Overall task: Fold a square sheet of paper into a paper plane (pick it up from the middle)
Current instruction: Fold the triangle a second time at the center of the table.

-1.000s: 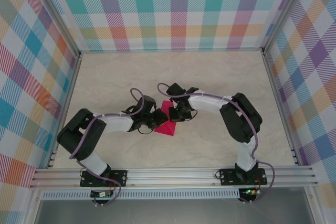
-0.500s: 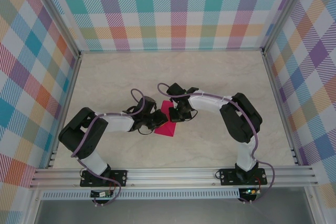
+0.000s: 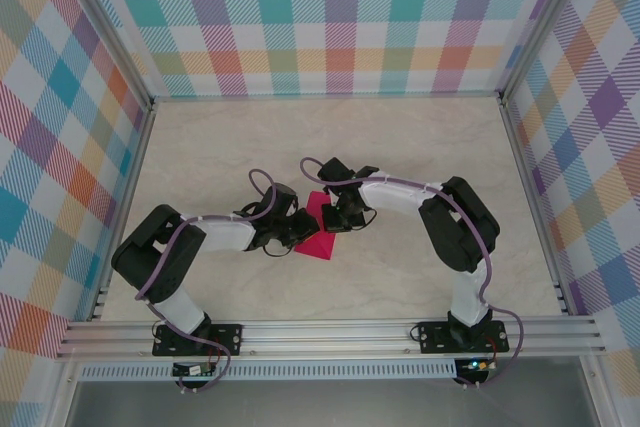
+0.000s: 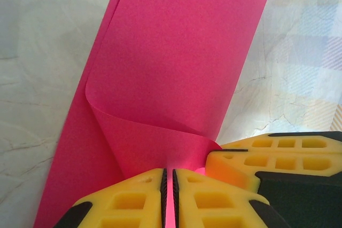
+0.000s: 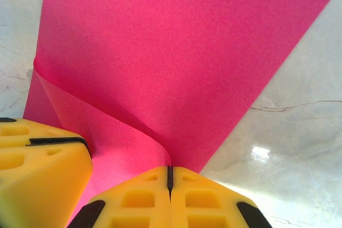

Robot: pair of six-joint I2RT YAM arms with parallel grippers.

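Square sheet of paper sits mid-surface between the two arms, partly doubled over, with its flap curling up in a soft roll and no sharp crease. Left jaws are closed to a slit, not pinching the pink edge. Right jaws are fully closed on the same edge, just beside them. Likely mid-fold. To do it well: grip firmly on both sides, move both together, line up the edges, lay flat, then press the roll. An uneven pull risks skew or a tear.
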